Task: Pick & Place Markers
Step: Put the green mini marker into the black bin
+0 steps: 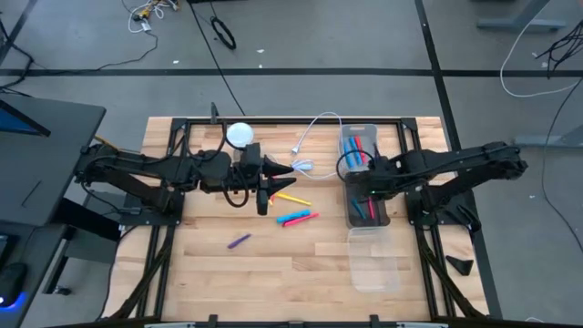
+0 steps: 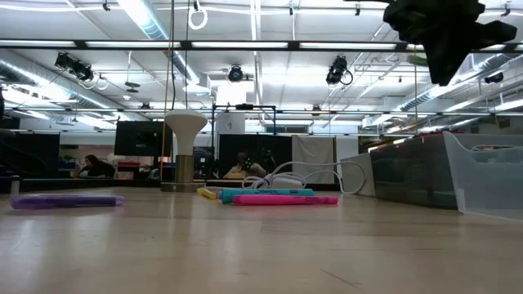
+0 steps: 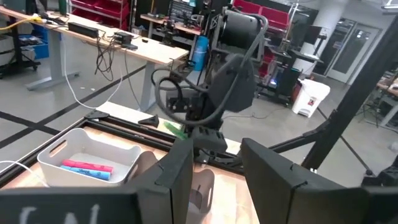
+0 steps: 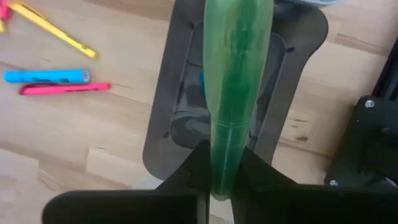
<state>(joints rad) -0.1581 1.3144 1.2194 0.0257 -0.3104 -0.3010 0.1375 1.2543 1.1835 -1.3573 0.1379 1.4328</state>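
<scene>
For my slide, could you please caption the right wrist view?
Right claw shut on a green marker above the bin.

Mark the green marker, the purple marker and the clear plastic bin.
green marker (image 4: 235, 93), right wrist view, mid-barrel, held in the right gripper's fingers.
purple marker (image 1: 239, 241), high view, middle of the barrel.
clear plastic bin (image 1: 349, 211), high view, its left wall.

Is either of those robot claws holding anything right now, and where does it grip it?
The right tool pinches a green marker by one end, above the clear bin. The left tool holds nothing.
</scene>
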